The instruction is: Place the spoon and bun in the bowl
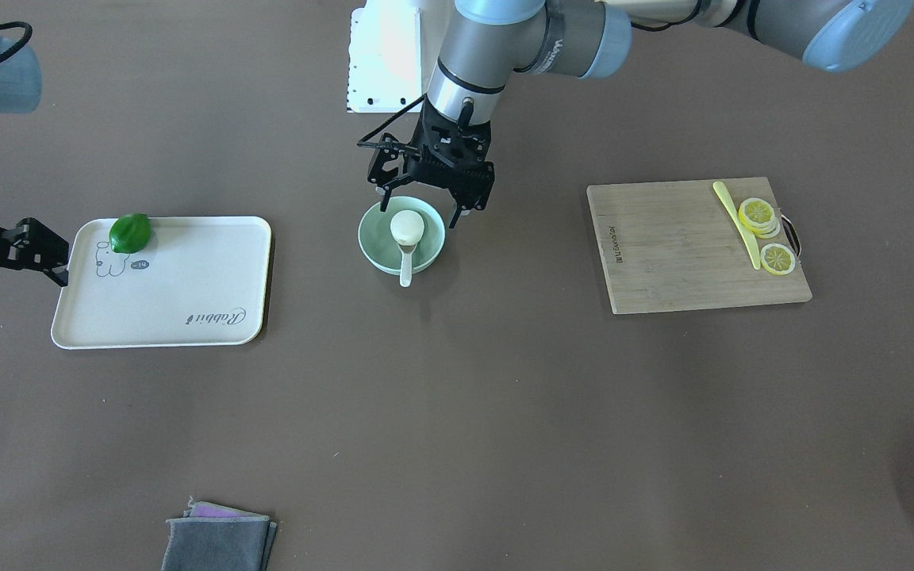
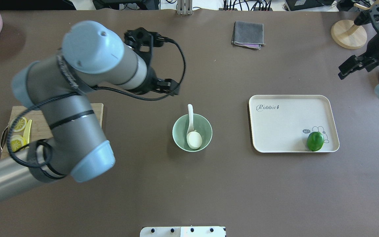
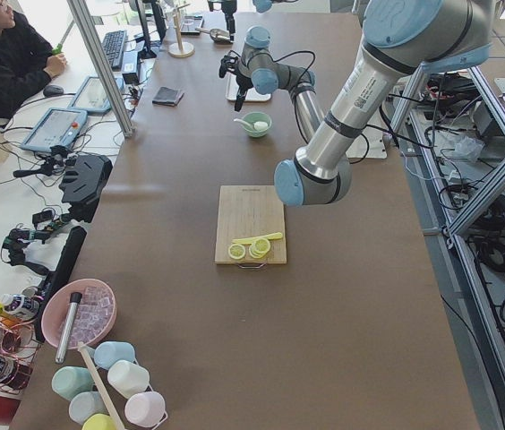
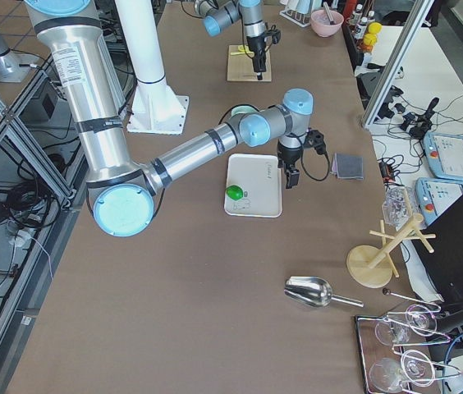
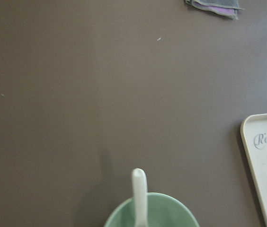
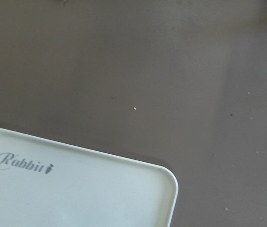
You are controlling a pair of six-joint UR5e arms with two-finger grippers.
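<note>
Closest to you on the table is a little pile of grey cloths [image 1: 219, 539], and it has no part in this job. Go further in and you find three things in a row. On one side is the white tray [image 1: 179, 293] with a green lime [image 1: 130, 233] in its corner. On the other side is the wooden cutting board [image 1: 663, 254] with lemon slices [image 1: 758, 212] and a yellow knife [image 1: 739, 226].

In the middle sits the mint-green bowl [image 1: 370, 238]. The white spoon [image 1: 405, 266] lies in it, with its handle poking over the rim on your side. The bun [image 1: 407, 228] is in the bowl too, and it seems to rest right on the spoon's scoop.

High above the table, the left gripper [image 1: 421, 208] is off the bowl's near side, towards the cutting board. Its fingers are spread wide and it holds nothing. The right gripper [image 1: 51, 255] is moving just beside the tray's edge, well away from the bowl. It holds nothing, and its fingers look spread apart as well.

So I think both things are where they belong and the job looks done. Your next move is large: swing the left arm sideways over to the cutting board.
</note>
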